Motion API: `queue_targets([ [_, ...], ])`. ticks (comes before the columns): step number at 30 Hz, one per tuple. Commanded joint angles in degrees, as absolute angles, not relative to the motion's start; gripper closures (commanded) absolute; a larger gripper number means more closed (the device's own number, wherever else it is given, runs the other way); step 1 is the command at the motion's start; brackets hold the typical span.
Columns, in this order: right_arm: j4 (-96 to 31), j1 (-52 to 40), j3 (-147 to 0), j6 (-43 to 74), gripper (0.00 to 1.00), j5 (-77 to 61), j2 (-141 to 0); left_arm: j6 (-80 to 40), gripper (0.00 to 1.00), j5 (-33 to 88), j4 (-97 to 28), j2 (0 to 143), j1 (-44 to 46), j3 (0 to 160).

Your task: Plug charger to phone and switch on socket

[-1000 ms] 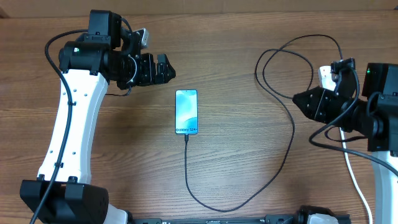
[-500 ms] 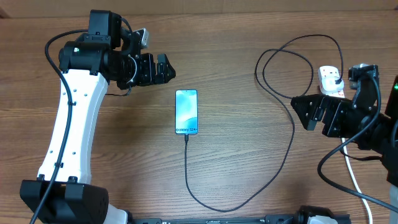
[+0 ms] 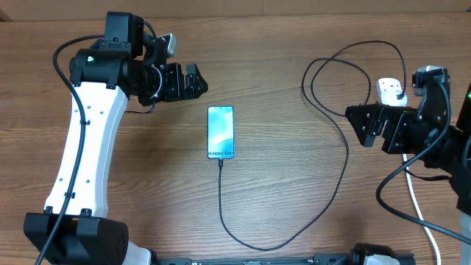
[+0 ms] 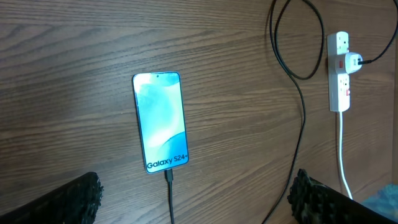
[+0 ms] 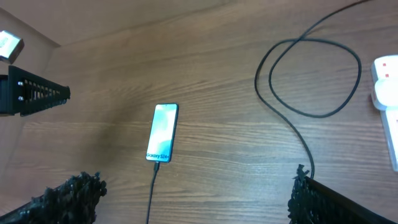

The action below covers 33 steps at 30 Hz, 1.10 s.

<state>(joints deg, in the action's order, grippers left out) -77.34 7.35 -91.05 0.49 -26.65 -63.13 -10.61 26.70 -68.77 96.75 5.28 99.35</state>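
Observation:
The phone (image 3: 221, 132) lies face up mid-table with its screen lit light blue; it also shows in the left wrist view (image 4: 160, 121) and right wrist view (image 5: 162, 132). The charger (image 3: 343, 171), a thin black cable, is plugged into the phone's lower end, runs toward the front edge, curves right and loops up to its plug in the socket (image 3: 388, 90). The socket (image 4: 339, 71) is a white strip with red switches. My left gripper (image 3: 200, 82) hangs open up and left of the phone. My right gripper (image 3: 358, 124) is open just left of and below the socket, touching nothing.
A thick white cord (image 3: 418, 210) runs from the socket toward the front right edge, under my right arm. The charger's loop (image 5: 308, 78) lies on the wood between the phone and the socket. A cardboard wall (image 3: 294, 7) borders the far edge.
My right gripper has opened and risen a little. The left arm, phone and cable have not moved.

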Motion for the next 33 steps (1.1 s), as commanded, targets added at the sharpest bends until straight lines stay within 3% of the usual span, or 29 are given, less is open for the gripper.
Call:
queue_targets([
  [1, -74.22, 6.72, -90.74, -2.09, 0.00, -25.93, -61.54, -10.72, 0.00, 26.37, -68.73, 97.08, 5.17, 99.59],
  [9, -55.02, 6.70, -78.02, -2.50, 0.00, -22.92, -51.24, -10.72, 0.00, 26.37, -68.73, 97.08, 5.17, 99.59],
  [16, -30.59, 2.26, -56.64, -3.31, 0.00, -13.74, -36.75, -10.72, 0.00, 26.37, -68.73, 97.08, 5.17, 99.59],
  [26, -9.67, -1.61, -31.42, -3.33, 0.00, -8.38, -23.09, -10.72, 0.00, 26.37, -68.73, 97.08, 5.17, 99.59],
  [33, -1.91, -1.61, -17.85, -3.33, 0.00, -8.34, -14.04, -10.72, 0.00, 26.37, -68.73, 97.08, 5.17, 99.59],
])
